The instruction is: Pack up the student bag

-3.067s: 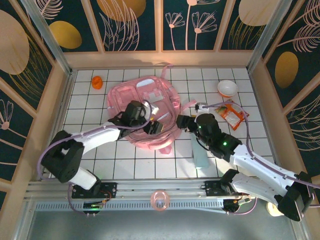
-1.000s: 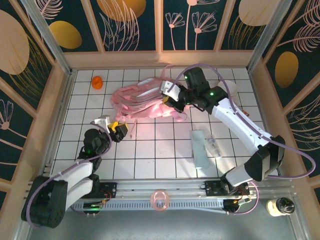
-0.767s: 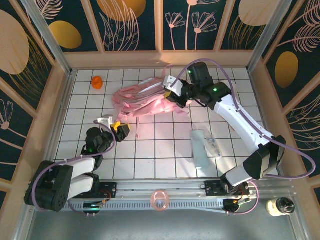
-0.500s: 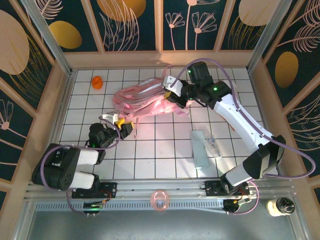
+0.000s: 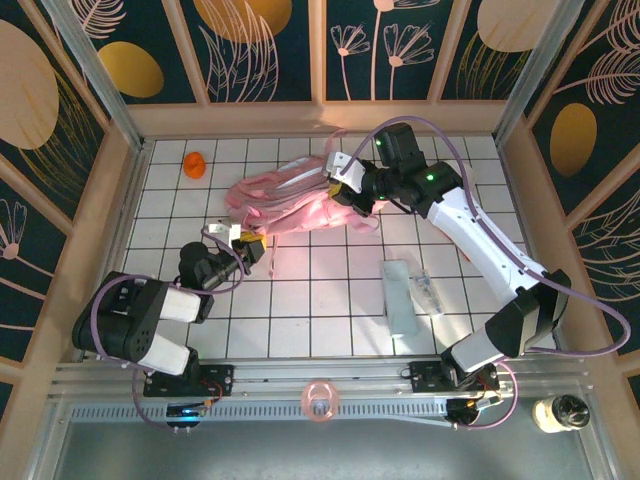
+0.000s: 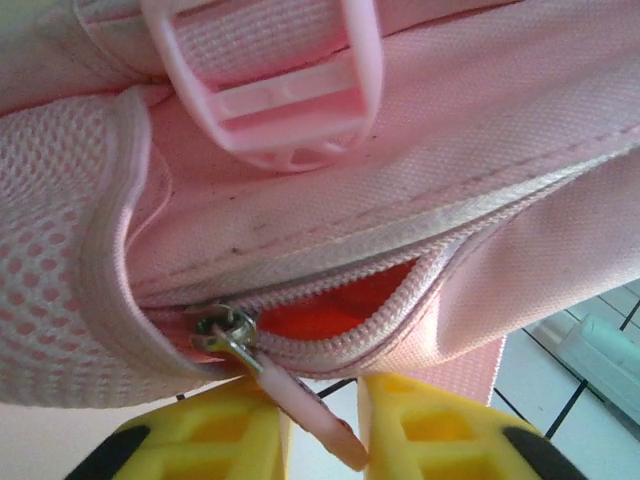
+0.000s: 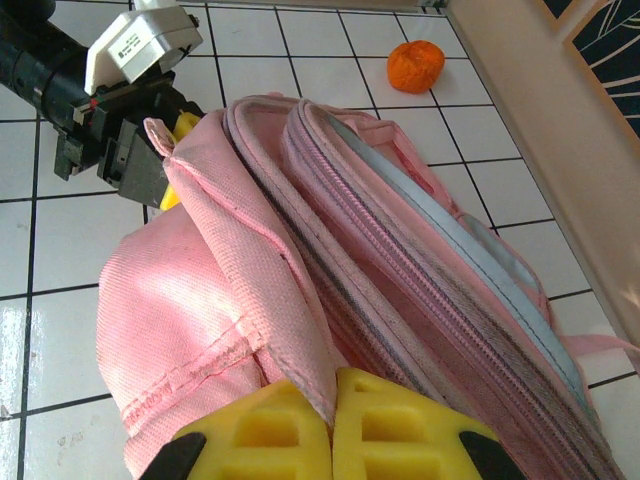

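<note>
Student bag (image 5: 290, 205) at left wrist shows zip pull (image 6: 300, 410) and orange lining (image 6: 330, 312).

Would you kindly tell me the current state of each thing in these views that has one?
left end effector: narrow gap around the zipper pull; grip unclear.
right end effector: shut on a fold of the student bag.
student bag: bunched on its side.
zipper: partly open, orange showing inside.
pale case: lying flat on the tiles.
</note>
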